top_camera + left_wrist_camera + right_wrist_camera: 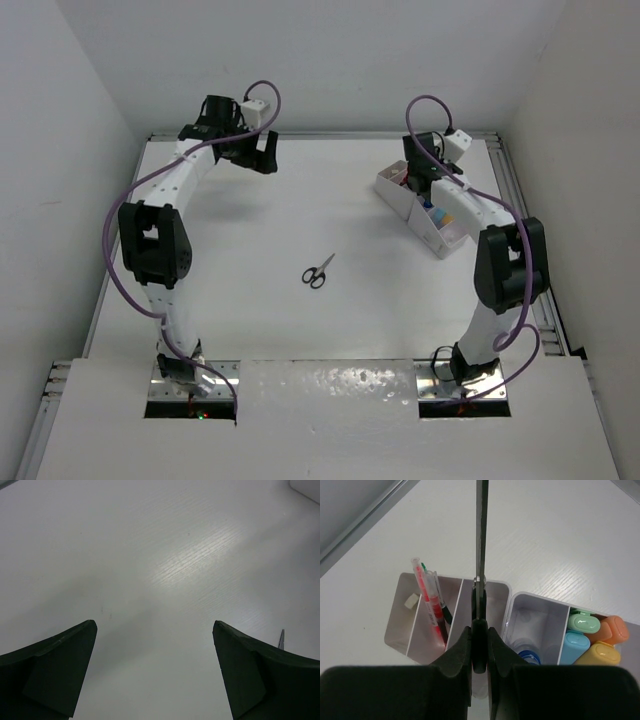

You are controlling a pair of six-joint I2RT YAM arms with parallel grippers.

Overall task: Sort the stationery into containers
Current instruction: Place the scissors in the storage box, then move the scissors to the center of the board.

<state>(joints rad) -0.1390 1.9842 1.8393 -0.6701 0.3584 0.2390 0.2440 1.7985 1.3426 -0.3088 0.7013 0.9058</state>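
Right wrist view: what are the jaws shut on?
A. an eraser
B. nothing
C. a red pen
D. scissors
D: the right jaws are clamped on the scissors, whose closed blades stick out ahead over the organiser; the red pens and the eraser already lie in its compartments.

No legible text or labels anywhere
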